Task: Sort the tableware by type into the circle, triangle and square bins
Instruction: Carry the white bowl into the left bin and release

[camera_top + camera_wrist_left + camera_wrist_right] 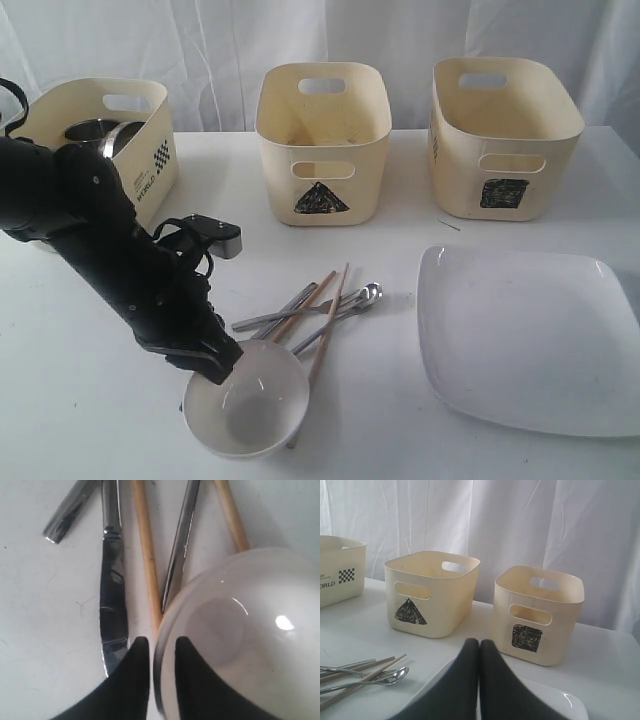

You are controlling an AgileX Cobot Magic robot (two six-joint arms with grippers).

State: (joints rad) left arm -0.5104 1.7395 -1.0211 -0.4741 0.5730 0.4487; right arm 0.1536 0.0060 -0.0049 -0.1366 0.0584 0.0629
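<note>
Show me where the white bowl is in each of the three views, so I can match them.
Exterior view: the white bowl sits at the bottom, left of centre.
Left wrist view: it fills the lower right of the picture.
Right wrist view: not in it.
Shared landmark: the wooden chopsticks, visible in all three views.

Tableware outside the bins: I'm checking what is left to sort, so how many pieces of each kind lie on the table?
Round white bowl: 1
Large white square plate: 1
Wooden chopsticks: 2
Steel cutlery pieces (a knife, a spoon, one more of which mostly the handle shows): 3
Total: 7
</note>
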